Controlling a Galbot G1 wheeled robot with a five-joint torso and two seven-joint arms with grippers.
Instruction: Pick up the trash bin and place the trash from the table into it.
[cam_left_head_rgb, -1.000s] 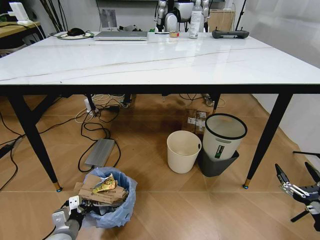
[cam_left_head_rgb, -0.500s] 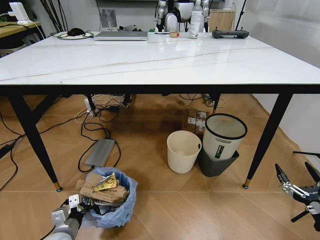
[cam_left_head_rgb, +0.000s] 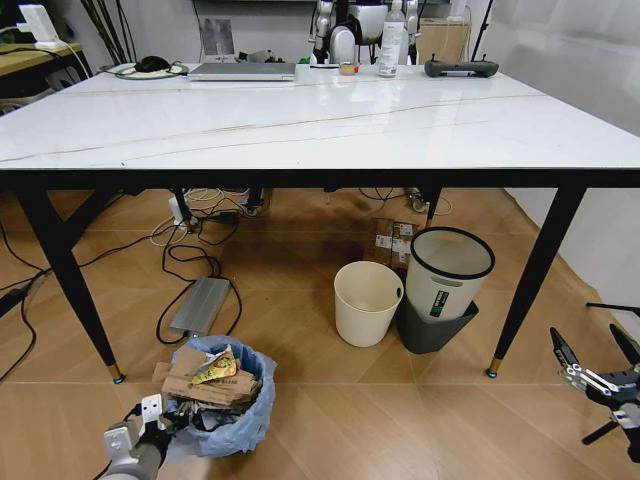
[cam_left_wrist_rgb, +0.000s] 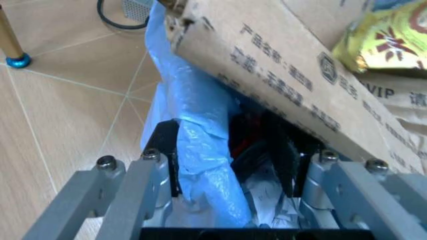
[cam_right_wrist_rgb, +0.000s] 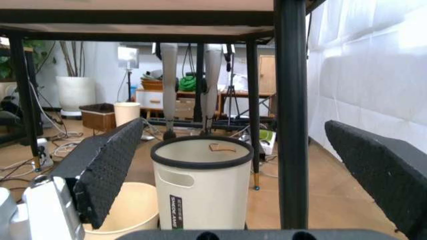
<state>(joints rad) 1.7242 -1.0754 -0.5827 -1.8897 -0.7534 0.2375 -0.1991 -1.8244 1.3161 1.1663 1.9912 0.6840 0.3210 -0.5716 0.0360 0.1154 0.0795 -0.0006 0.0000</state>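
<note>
Left gripper (cam_left_head_rgb: 150, 430) opening its fingers (cam_left_wrist_rgb: 167, 160) around the blue-bagged rim of the trash bin (cam_left_head_rgb: 222, 405), bin sitting on the floor before the table (cam_left_head_rgb: 300, 125), cardboard and yellow wrapper (cam_left_head_rgb: 213, 370) poking out, right gripper (cam_left_head_rgb: 590, 362) hanging open low at the right.

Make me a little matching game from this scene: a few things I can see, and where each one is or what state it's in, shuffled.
Things:
1. trash bin
2. right hand
3. laptop
4. white bin with black rim

Places or states:
A. on the far edge of the table
B. open, holding nothing, low beside a table leg
C. on the floor, full of cardboard and wrappers, its rim between the left hand's fingers
D. under the table, stacked on a dark bin

Pairs: 1-C, 2-B, 3-A, 4-D
</note>
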